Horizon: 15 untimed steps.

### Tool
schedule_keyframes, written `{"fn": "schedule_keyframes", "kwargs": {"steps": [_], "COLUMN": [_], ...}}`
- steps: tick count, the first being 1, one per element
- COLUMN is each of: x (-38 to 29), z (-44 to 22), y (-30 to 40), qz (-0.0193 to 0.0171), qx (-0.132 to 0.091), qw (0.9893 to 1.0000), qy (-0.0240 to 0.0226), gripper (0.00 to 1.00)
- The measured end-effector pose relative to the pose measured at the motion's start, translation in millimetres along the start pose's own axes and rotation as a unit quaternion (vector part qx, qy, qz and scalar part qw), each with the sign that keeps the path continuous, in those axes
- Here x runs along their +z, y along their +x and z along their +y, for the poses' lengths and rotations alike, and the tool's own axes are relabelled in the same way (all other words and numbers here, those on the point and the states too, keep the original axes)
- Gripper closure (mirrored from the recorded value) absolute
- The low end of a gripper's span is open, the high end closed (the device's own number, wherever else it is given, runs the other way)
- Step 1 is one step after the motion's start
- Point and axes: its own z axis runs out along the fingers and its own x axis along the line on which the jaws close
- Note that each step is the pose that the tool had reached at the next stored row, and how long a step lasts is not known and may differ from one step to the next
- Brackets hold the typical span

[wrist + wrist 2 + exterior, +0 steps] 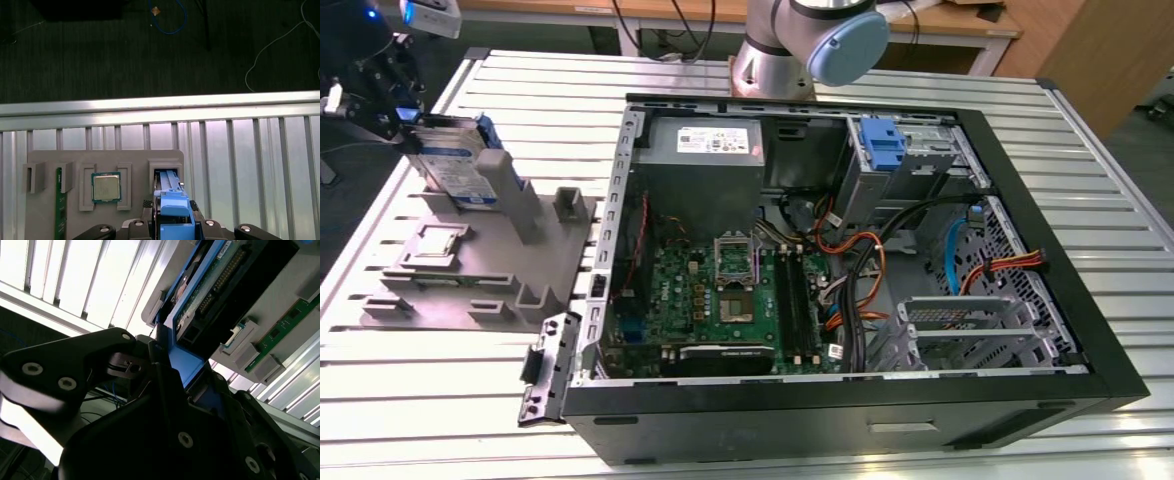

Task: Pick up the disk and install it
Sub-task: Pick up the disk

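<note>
In the exterior view the disk (454,165) stands on edge at the far left, a silver-grey drive with a blue-and-white label in a blue carrier. Its lower end meets the grey fixture block (480,270). My gripper (403,118) sits at the disk's upper end. The second wrist view has the black fingers (150,347) closed against the blue carrier, with the disk's (215,285) circuit-board side beyond them. The first wrist view looks down the carrier's blue edge (175,215), which my gripper (174,224) clamps above the fixture's slot (166,167).
The open computer case (854,395) lies flat to the exterior view's right, with a blue bracket (887,145) in its upper drive bay and loose cables. The fixture block also carries a processor chip (105,186) and a memory stick (60,200). The slatted table's edge (160,107) borders dark floor.
</note>
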Motion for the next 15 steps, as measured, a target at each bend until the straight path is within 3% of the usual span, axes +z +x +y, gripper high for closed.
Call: {"fn": "schedule_keyframes", "kwargs": {"steps": [10,15], "x": [0.0,0.0], "z": [0.0,0.0], "y": [0.0,0.1], "qz": [0.0001,0.0009], "qx": [-0.001,-0.019], "qw": [1.0,0.9998], "qy": [-0.0001,-0.0012], "gripper": [0.63,0.63]}}
